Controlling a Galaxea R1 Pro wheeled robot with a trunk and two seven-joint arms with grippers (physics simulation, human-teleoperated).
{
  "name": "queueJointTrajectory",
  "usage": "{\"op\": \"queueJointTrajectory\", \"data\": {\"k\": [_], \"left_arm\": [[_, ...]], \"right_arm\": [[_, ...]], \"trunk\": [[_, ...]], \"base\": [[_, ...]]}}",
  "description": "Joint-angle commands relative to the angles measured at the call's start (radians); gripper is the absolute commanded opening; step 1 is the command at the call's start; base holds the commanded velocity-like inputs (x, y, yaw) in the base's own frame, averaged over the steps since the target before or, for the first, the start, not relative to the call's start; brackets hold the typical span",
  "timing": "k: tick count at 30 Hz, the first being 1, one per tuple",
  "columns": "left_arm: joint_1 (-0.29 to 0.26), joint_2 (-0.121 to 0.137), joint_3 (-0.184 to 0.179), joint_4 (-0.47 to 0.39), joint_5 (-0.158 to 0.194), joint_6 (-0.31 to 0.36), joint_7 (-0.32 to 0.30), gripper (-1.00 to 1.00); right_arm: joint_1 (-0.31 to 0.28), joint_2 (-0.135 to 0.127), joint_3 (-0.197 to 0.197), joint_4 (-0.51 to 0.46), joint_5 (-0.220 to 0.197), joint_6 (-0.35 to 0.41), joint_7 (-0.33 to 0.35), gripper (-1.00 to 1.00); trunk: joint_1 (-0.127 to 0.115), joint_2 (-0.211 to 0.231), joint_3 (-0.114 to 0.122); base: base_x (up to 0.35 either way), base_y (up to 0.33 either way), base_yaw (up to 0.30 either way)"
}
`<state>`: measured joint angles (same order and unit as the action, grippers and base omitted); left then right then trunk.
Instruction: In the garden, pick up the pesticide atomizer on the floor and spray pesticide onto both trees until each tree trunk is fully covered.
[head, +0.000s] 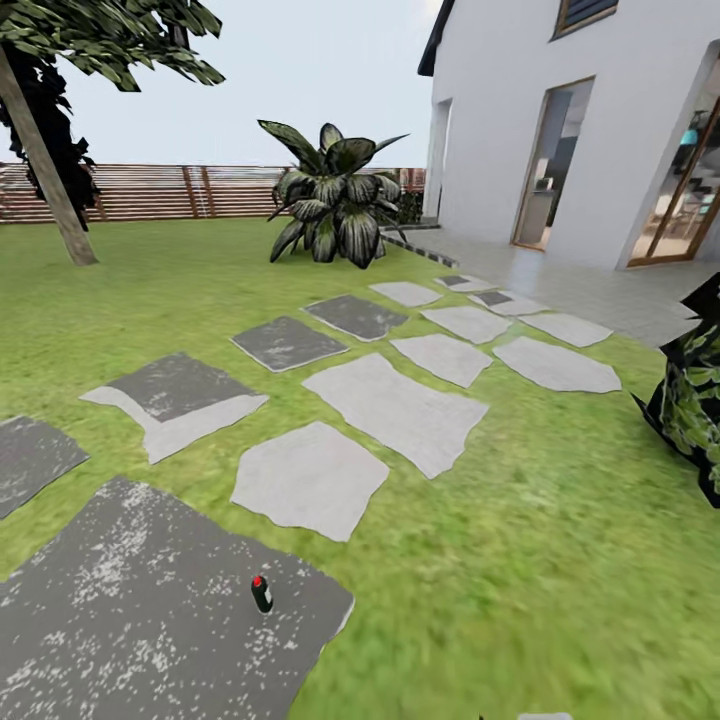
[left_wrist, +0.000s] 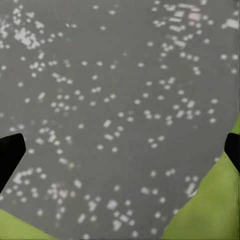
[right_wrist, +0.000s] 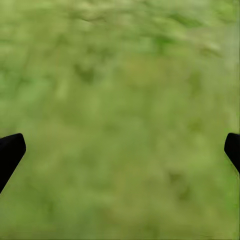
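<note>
Head view: the garden is a wide green grass floor (head: 560, 560) crossed by irregular flat stepping slabs, pale grey ones (head: 400, 410) through the middle and darker speckled grey ones toward the left. The nearest and largest dark speckled slab (head: 130, 620) lies at lower left. On it, near its right edge, stands the pesticide atomizer (head: 262, 594), a tiny dark upright bottle with a red spot at its top, resting on the stone and not on the grass. A brown horizontal-slat wooden fence (head: 150, 192) closes the far side of the lawn. At far left a leaning grey-tan tree trunk (head: 45, 165) rises from the grass under dark green foliage. A broad-leaved dark green bush (head: 335, 200) stands mid-distance, beside the corner of a white house (head: 600, 130) with tall glazed doors and pale paving in front. Another dark leafy plant (head: 695, 400) cuts in at the right edge.

Left wrist view: the left claw (left_wrist: 120, 152) hangs over the dark grey slab with whitish flecks, grass showing at two corners. Its two black fingertips (left_wrist: 10, 150) sit at opposite edges, spread wide, holding nothing.

Right wrist view: the right claw (right_wrist: 120, 150) hangs over blurred green grass, its black fingertips (right_wrist: 10, 150) likewise spread wide and holding nothing.
</note>
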<state>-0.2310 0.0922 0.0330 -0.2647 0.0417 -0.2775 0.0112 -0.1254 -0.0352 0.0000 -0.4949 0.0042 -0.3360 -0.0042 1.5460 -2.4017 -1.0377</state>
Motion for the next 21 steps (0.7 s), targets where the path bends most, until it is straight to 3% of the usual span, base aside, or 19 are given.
{"op": "queueJointTrajectory", "data": {"k": [1, 10, 16, 18, 21], "left_arm": [[-0.001, 0.000, 0.001, 0.001, 0.004, -0.003, 0.000, 1.00], [-0.021, 0.008, 0.005, -0.019, 0.013, 0.006, 0.004, 1.00], [-0.167, 0.016, 0.005, -0.048, 0.015, 0.031, 0.008, 1.00], [-0.243, 0.020, 0.005, -0.051, 0.015, 0.082, 0.009, 1.00], [-0.298, 0.024, 0.006, -0.051, 0.015, 0.129, 0.010, 1.00]], "right_arm": [[0.000, 0.000, 0.000, 0.000, 0.000, -0.003, 0.000, 1.00], [-0.004, 0.000, -0.003, -0.023, -0.001, -0.002, 0.000, 1.00], [-0.095, 0.004, -0.001, -0.127, -0.001, 0.002, 0.000, 1.00], [-0.170, 0.005, 0.000, -0.149, 0.000, 0.006, 0.001, 1.00], [-0.239, 0.005, 0.000, -0.155, 0.000, 0.008, 0.001, 1.00]], "trunk": [[0.000, 0.000, -0.001], [0.000, 0.000, -0.001], [0.000, 0.000, -0.001], [0.000, 0.000, -0.001], [0.000, 0.000, -0.001]], "base": [[0.284, -0.165, 0.083], [0.176, -0.103, 0.022], [0.013, -0.008, 0.001], [0.002, -0.001, 0.000], [0.000, 0.000, 0.000]]}}
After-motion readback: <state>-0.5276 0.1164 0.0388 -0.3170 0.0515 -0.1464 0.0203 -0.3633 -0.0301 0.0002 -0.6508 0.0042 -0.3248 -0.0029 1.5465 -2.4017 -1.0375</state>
